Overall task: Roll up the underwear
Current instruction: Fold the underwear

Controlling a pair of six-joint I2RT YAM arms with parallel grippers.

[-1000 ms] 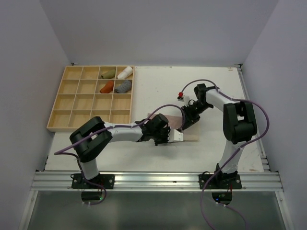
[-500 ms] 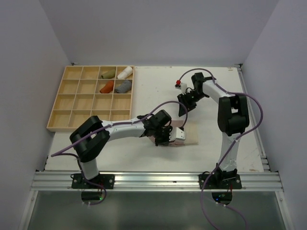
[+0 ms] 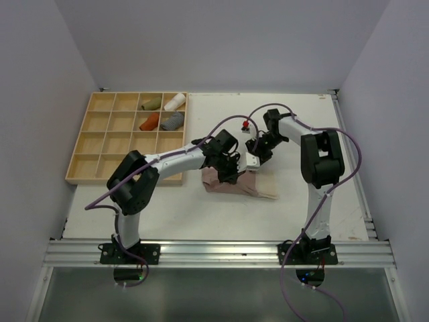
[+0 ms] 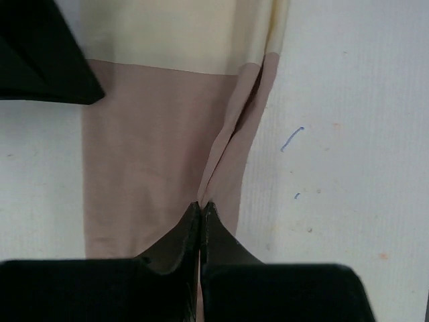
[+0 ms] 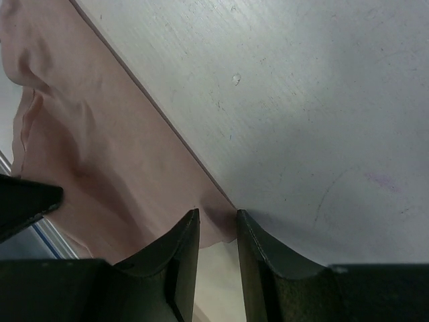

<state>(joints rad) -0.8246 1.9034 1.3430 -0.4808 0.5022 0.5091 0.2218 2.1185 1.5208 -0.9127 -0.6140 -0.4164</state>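
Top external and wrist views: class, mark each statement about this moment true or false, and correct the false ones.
1. The left pincer is shut on a fold of the pale underwear. True.
2. The wooden tray holds six rolls. False: it holds four rolls.
3. The right pincer has its jaws standing apart. True.
4. The pale underwear lies inside the tray. False: it lies on the table.
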